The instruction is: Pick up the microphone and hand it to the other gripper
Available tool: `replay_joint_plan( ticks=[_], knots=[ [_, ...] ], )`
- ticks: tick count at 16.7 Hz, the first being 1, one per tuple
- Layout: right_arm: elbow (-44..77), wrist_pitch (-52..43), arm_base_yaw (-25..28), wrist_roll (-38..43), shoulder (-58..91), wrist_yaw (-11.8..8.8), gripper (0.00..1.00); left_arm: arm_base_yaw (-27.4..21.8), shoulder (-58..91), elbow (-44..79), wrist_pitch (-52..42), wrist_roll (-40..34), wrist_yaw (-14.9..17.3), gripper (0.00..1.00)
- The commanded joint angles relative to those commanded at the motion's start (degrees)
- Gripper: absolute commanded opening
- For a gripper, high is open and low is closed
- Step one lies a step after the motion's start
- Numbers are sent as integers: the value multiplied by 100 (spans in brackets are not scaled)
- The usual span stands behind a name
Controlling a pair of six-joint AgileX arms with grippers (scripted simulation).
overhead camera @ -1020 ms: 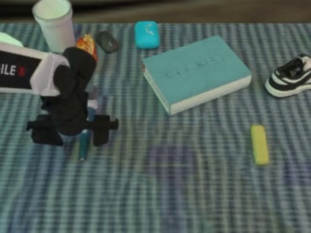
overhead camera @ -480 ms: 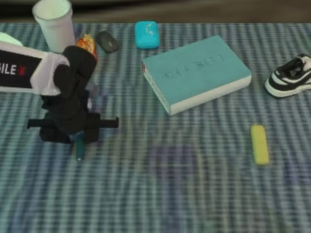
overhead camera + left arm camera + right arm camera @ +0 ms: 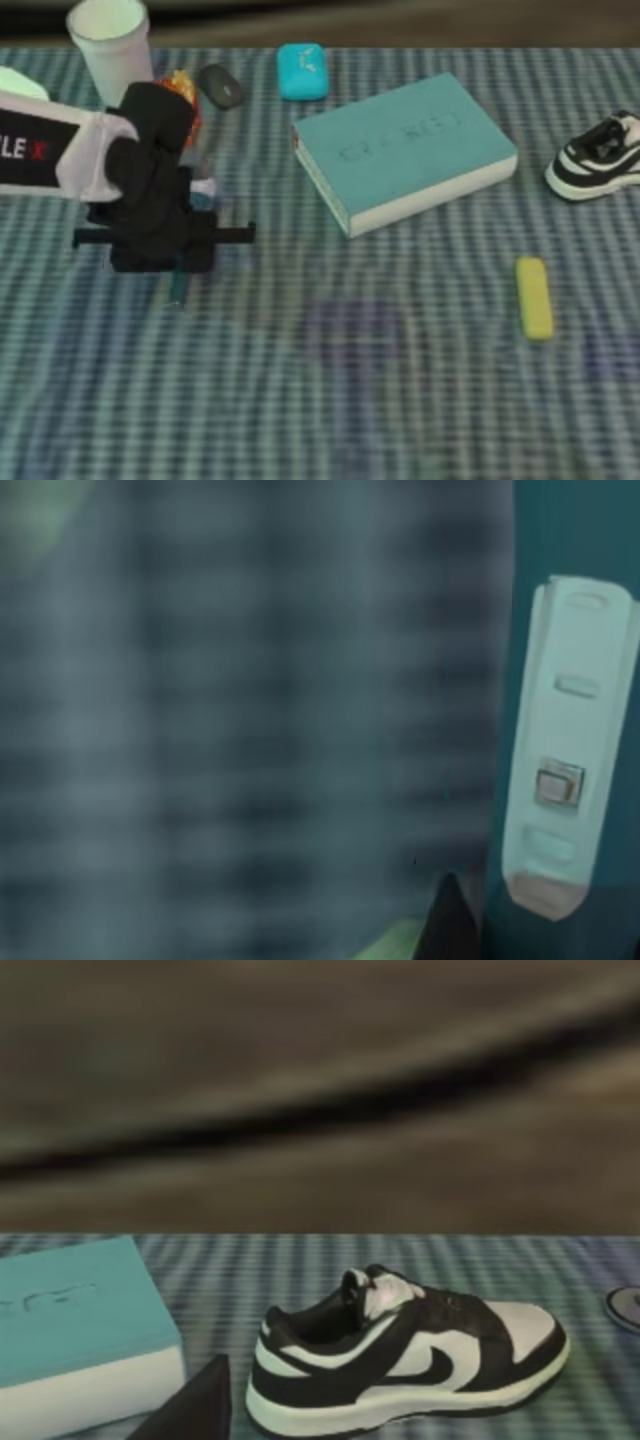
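at the table's far left, the left gripper (image 3: 165,240) pinches the microphone (image 3: 179,283) (teal handle poking out nearward); right gripper's state: cannot tell.

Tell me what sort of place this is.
Probably a simulated tabletop test scene, not a real room: a striped cloth holds unrelated clutter, such as a teal book, a sneaker and a white cup, while the left hand works on the microphone.

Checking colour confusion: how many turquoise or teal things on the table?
3: small turquoise case at the far edge, big teal book centre-right, dark-teal microphone under the left gripper. More may hide under that arm.
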Motion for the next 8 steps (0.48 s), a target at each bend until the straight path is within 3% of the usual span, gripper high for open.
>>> replay_joint_plan(
  ticks=[8],
  knots=[
    [0,0,0,0,0,0,100,124,-712,-987,3536,692,1386,0]
  ],
)
